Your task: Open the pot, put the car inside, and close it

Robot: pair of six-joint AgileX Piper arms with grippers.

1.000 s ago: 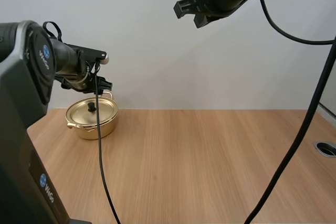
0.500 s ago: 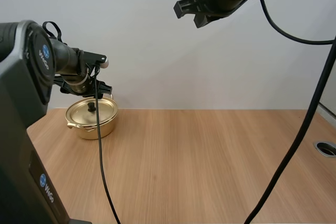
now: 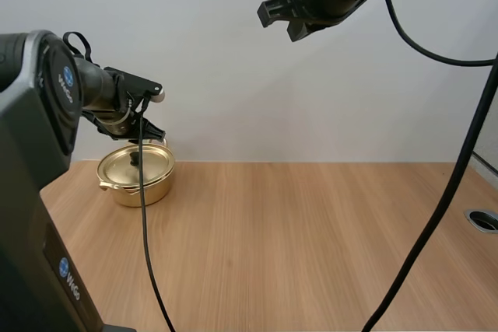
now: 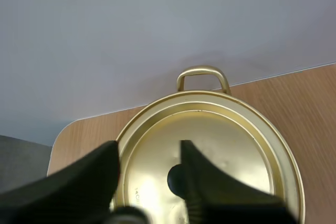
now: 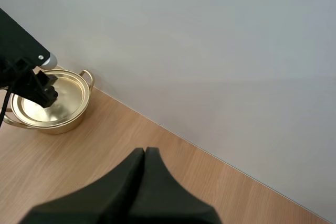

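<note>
**Knob under the left jaws**

At the table's [image 3: 311, 231] far left stands the pot [image 3: 136, 180], lid [image 4: 210, 140] on. The left jaws hang spread above it, the black knob [image 4: 175, 179] beneath their gap. The right jaws, pressed together, are high and well apart.

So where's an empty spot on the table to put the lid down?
Nearly all the table is bare: the wood from the pot across to the round hole at the right edge, and the front too. It's only crowded at the back left corner, where the left claw hangs open over the lid.
</note>
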